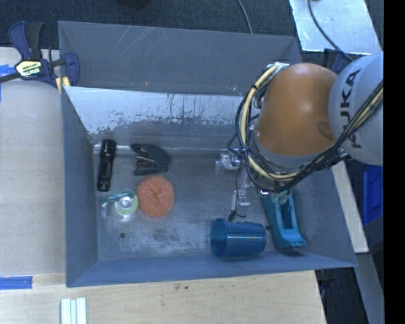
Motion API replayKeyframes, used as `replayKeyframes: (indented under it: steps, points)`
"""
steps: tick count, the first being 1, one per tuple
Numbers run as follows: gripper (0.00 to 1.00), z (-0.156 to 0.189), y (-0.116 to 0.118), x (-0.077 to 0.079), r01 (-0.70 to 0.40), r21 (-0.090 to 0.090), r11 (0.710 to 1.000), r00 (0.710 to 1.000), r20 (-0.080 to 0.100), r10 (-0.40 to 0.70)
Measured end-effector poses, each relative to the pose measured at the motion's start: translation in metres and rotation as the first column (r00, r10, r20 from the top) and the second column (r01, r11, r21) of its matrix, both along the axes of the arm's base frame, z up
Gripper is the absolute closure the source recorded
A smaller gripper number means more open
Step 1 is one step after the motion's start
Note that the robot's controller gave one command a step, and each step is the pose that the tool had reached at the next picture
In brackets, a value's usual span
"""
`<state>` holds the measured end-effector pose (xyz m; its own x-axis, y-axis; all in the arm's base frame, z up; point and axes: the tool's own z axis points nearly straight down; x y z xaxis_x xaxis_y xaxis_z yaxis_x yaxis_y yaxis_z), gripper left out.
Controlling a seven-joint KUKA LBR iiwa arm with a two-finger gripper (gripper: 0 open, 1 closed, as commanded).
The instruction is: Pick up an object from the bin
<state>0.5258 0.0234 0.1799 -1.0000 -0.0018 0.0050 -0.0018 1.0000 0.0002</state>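
Camera view. We look down on the grey metal bin (77,181), with the arm entering from the right. The arm's orange cover (293,110) and a loop of cables (246,140) stand over the right half of the bin floor. Below the cover, the gripper (237,211) hangs down as a thin metal assembly. Its lower end sits at the upper edge of a blue cup (237,240). We cannot tell whether the jaws stand apart or together, nor whether they touch the cup.

The blue cup lies on its side on the bin floor, right of centre, close to the wall at the lower edge of the view. Just beside it on the right lies a teal tool (285,223) with a long body, its upper end hidden under the arm.

The left half of the floor carries four further things, all well apart from the gripper:
- An orange round pad (154,195) lies left of centre.
- A clear plastic item (121,204) with a greenish middle lies just beside the pad, on its left.
- A black clip (150,158) lies above the pad, near the far wall.
- A black marker (106,165) lies near the left wall, above the clear item.
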Motion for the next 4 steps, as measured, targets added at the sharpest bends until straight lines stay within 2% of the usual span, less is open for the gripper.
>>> replayKeyframes:
  steps: [1,2,3,4]
  points:
    - [0.0,0.004,0.0,0.002,0.001,0.0,1.0,1.0,0.009,-0.001]
    - [0.0,-0.078,-0.043,-0.024,-0.268,-0.002,0.963,0.963,0.01,0.268]
    - [0.0,-0.046,-0.053,-0.019,-0.4,-0.005,0.916,0.916,0.017,0.4]
    - [0.0,-0.078,-0.042,-0.033,-0.256,-0.004,0.967,0.967,-0.004,0.256]
